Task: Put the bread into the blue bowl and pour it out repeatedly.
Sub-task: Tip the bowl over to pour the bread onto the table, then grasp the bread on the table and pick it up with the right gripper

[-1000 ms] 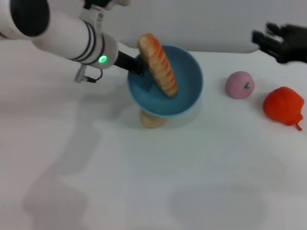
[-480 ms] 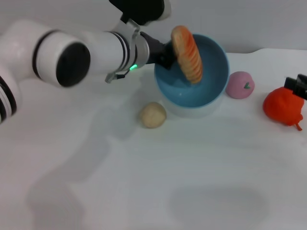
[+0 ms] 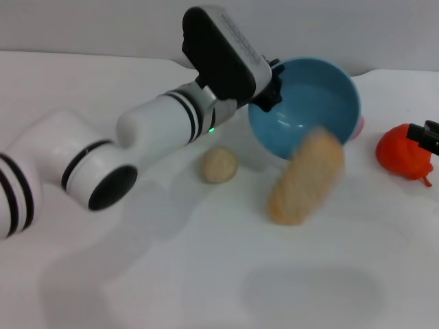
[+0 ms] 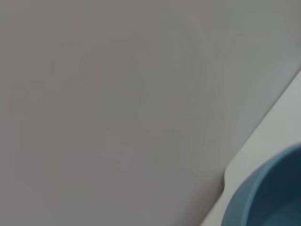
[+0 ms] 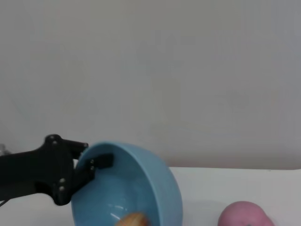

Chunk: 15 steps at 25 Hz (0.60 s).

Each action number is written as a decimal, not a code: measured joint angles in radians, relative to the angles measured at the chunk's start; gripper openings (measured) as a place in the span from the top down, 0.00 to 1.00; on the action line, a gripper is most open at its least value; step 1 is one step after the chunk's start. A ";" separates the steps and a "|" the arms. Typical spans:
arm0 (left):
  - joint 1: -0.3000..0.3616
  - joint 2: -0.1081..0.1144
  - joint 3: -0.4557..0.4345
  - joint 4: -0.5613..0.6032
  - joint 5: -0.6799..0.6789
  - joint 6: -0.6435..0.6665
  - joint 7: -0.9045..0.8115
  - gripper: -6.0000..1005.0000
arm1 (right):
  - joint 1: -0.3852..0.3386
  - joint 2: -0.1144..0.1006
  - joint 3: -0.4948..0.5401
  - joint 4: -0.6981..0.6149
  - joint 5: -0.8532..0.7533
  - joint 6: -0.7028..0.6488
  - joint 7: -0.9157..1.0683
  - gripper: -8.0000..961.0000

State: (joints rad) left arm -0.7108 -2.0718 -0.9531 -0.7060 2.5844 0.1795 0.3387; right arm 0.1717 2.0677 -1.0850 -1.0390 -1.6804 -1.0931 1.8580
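Now the left gripper (image 3: 269, 75) is clenched on the rim of the round, glossy light-blue bowl (image 3: 309, 106), held tipped on its side near the desk's far edge, its fingers largely hidden behind the wrist. A small round beige ball (image 3: 219, 165) lies left of the bowl. Half a second ago the long tan-golden bread (image 3: 306, 176) stood inside the bowl; it is out now, blurred, tilted below the opening. A pink ball (image 5: 243, 214) is mostly hidden behind the bowl. An orange-red fruit-shaped toy (image 3: 402, 150) sits at the right edge, below the right gripper (image 3: 429, 136), which is cut off. No writing is readable.
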 joint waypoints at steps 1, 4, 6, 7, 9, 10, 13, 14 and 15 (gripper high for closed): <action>0.012 0.000 0.019 0.001 0.000 0.052 0.015 0.99 | 0.000 0.000 0.001 0.002 0.000 0.000 0.000 0.56; 0.033 -0.003 0.051 0.006 -0.001 0.139 0.073 0.99 | 0.000 0.000 0.002 0.005 0.000 0.000 0.001 0.56; 0.031 -0.005 0.072 0.030 -0.004 0.171 0.102 0.99 | 0.002 0.000 0.003 0.005 0.001 0.000 0.001 0.56; 0.031 -0.005 0.072 0.030 -0.004 0.171 0.102 0.99 | 0.003 0.000 0.001 0.005 0.001 -0.001 0.000 0.56; 0.030 -0.005 0.081 0.043 -0.007 0.196 0.103 0.99 | 0.004 0.000 -0.002 0.005 0.001 -0.002 -0.003 0.56; 0.032 -0.005 0.080 0.044 -0.009 0.200 0.100 0.99 | 0.007 0.001 -0.008 0.005 0.000 -0.009 -0.015 0.56; 0.038 -0.005 0.062 0.036 -0.031 0.203 0.088 0.99 | 0.012 0.004 -0.014 0.005 0.000 -0.023 -0.044 0.56; 0.039 -0.005 0.049 0.029 -0.069 0.193 0.082 0.99 | 0.015 0.004 -0.020 0.004 0.000 -0.029 -0.054 0.56; 0.039 -0.004 0.043 0.025 -0.093 0.185 0.081 0.99 | 0.019 0.005 -0.030 0.002 0.000 -0.038 -0.065 0.56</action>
State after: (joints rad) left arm -0.6720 -2.0759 -0.9105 -0.6815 2.4911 0.3646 0.4193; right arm 0.1908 2.0724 -1.1152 -1.0373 -1.6802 -1.1309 1.7927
